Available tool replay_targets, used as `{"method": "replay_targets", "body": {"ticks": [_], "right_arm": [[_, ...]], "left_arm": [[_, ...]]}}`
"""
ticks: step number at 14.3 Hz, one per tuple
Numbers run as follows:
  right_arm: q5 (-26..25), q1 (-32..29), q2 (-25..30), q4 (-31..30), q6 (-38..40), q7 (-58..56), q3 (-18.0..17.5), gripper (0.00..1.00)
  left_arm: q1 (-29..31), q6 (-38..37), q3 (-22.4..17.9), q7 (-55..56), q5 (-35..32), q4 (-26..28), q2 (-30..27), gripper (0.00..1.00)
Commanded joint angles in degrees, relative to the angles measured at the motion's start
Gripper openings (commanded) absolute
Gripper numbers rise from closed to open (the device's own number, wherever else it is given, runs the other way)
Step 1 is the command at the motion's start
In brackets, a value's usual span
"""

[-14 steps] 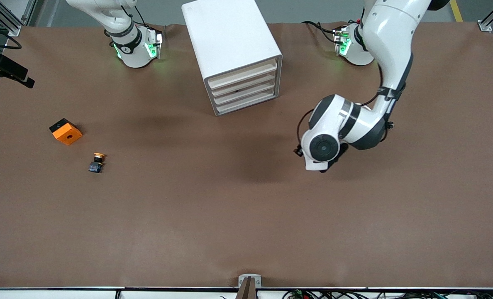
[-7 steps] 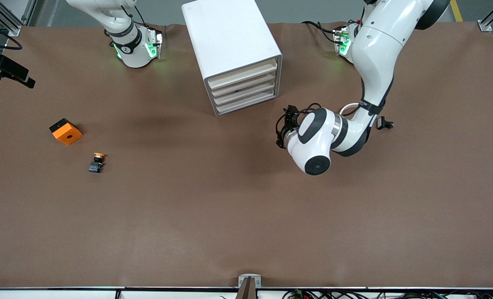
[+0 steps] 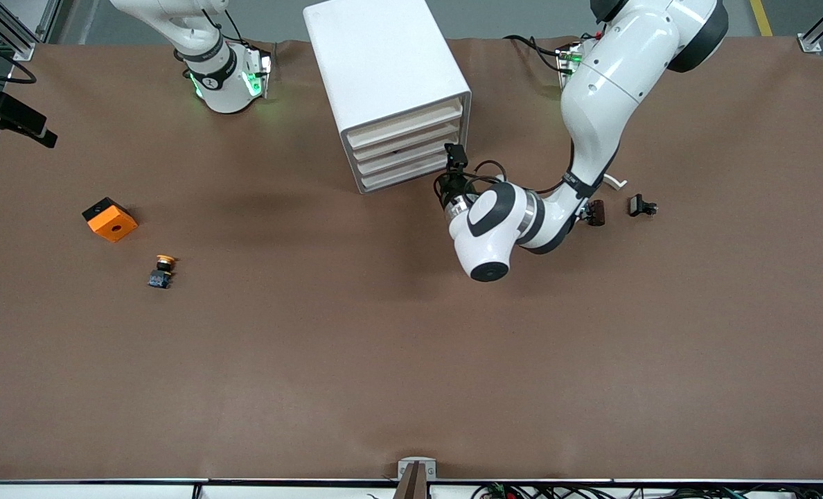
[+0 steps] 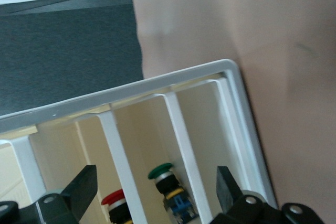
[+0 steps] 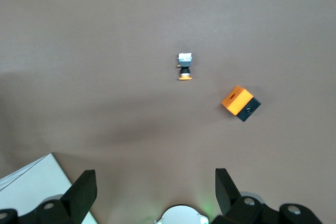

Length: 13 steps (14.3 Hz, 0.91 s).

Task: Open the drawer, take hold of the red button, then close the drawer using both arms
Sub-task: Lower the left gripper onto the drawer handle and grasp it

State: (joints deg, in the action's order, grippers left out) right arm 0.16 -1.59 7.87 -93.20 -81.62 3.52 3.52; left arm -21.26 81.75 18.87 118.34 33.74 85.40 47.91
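Front view: we see the left gripper (image 3: 453, 166) at the front of the white drawer cabinet (image 3: 387, 90), by its lower drawers at the left arm's end. All drawers have open fronts. An orange cube (image 3: 109, 219) and a yellow-capped button (image 3: 163, 270) lie toward the right arm's end, the button nearer the camera.

Left wrist view: the black fingers (image 4: 79, 190) stand wide apart, holding nothing. Between them we see cabinet compartments; the red-capped button (image 4: 116, 206) sits in one, a green-capped button (image 4: 170, 191) in the next.

Right wrist view: the right gripper (image 5: 152, 198), spread open and empty, waits high over the table.
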Motion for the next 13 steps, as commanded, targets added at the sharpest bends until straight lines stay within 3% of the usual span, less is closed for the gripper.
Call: {"method": "replay_targets", "body": {"ticks": [1,8,13], "right_arm": [[-3.4,1.9,1.1,-0.3,-0.5,0.8,-0.4,1.0],[-0.7,1.1,1.4,-1.2,-0.7,0.8,0.3,1.0],[0.8,0.8,1.5,-1.4,-2.0,0.8,0.4,1.0]], "left_arm": [[0.3,-4.0,0.9,1.6,1.1,-1.0,0.8,0.96],[-1.4,-6.5,2.3,1.7,3.5,1.3,1.9,0.75],[-3.3,-6.5,2.3,1.7,4.5,1.5,2.1,0.3]]}}
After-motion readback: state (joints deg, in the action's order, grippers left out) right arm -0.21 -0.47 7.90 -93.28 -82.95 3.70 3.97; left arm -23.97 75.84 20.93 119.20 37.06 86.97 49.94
